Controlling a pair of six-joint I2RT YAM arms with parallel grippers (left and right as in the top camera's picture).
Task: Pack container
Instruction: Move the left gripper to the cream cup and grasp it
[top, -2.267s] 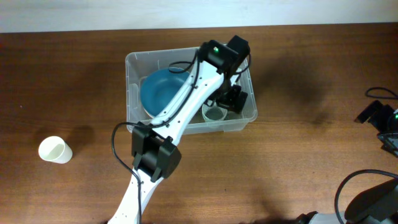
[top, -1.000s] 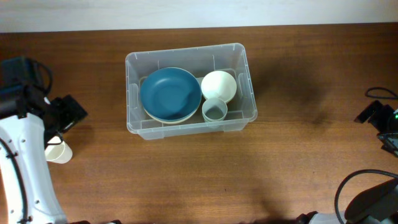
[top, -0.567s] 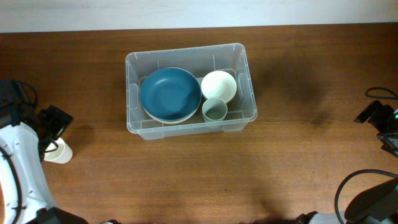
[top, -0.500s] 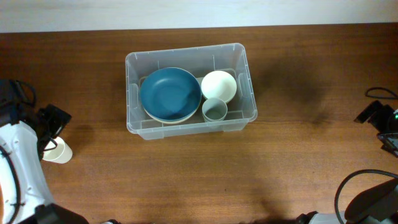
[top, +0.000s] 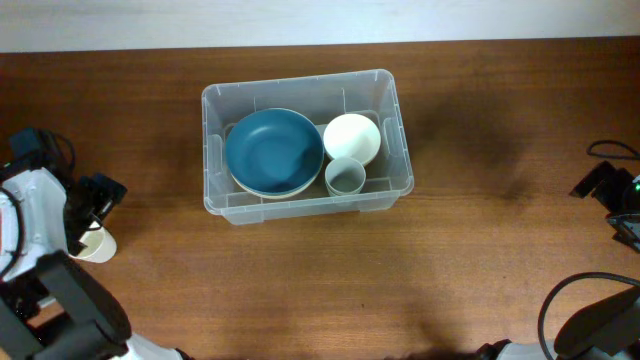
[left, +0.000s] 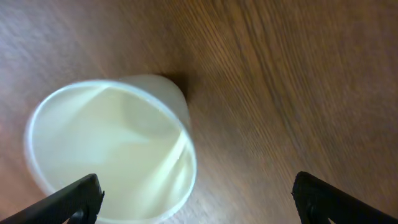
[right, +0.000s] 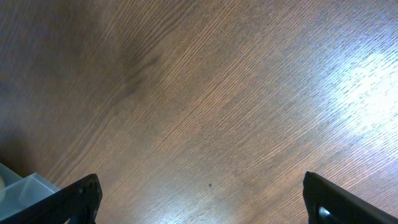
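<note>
The clear plastic container (top: 390, 130) stands at the middle of the table. It holds a blue plate on a cream one (top: 273, 152), a cream bowl (top: 352, 137) and a small clear cup (top: 344, 178). A cream cup (top: 96, 244) stands upright on the table at the far left and fills the left wrist view (left: 109, 149). My left gripper (left: 196, 198) is open just above this cup, one fingertip over the cup's mouth, the other well to one side. My right gripper (right: 202, 198) is open and empty above bare wood; its arm sits at the right edge of the overhead view (top: 612, 190).
A corner of the container (right: 15, 186) shows at the lower left of the right wrist view. Black cables (top: 610, 150) lie at the right edge of the table.
My left arm left the container, where it stood over the clear cup, and swung to the far left. It now hangs over the cream cup. The right arm has not moved.
</note>
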